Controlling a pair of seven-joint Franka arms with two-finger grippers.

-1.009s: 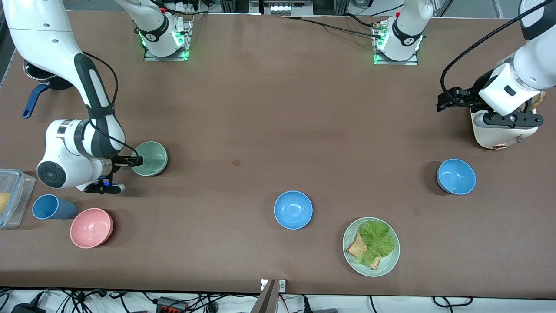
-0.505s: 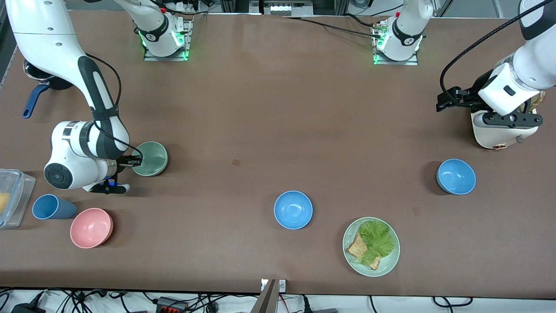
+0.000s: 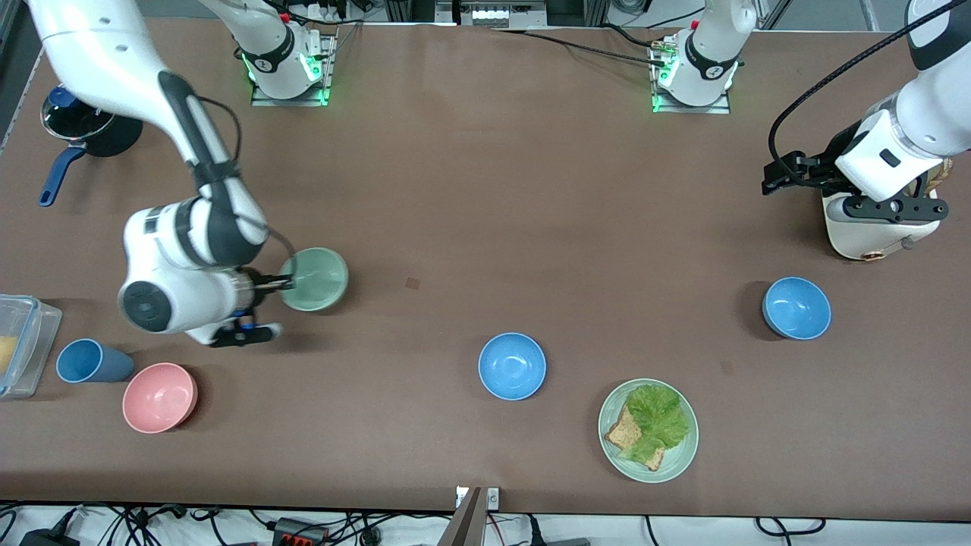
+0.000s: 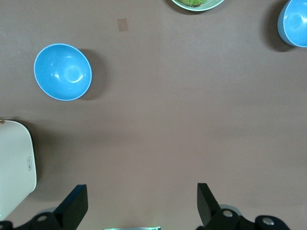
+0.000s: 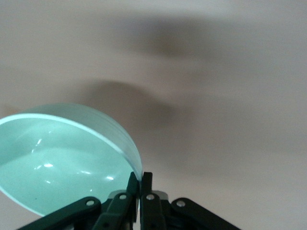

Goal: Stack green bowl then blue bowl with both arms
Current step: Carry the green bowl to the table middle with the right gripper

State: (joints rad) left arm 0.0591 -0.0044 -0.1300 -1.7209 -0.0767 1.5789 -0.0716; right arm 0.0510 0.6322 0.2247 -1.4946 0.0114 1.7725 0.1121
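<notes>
My right gripper (image 3: 282, 283) is shut on the rim of the pale green bowl (image 3: 315, 279) and holds it lifted over the table toward the right arm's end; its fingertips (image 5: 141, 184) pinch the rim of the bowl (image 5: 62, 158). One blue bowl (image 3: 512, 366) sits mid-table near the front camera and shows in the left wrist view (image 4: 293, 21). A second blue bowl (image 3: 796, 308) sits toward the left arm's end and also shows there (image 4: 63, 72). My left gripper (image 4: 139, 206) is open and empty, waiting above that end.
A pale green plate (image 3: 648, 430) with lettuce and toast lies beside the middle blue bowl. A pink bowl (image 3: 159, 396), a blue cup (image 3: 89, 361) and a clear container (image 3: 23, 341) stand at the right arm's end. A white appliance (image 3: 865, 227) stands under the left arm.
My right gripper has lifted the green bowl and carried it toward the table's middle. The left arm has not moved.
</notes>
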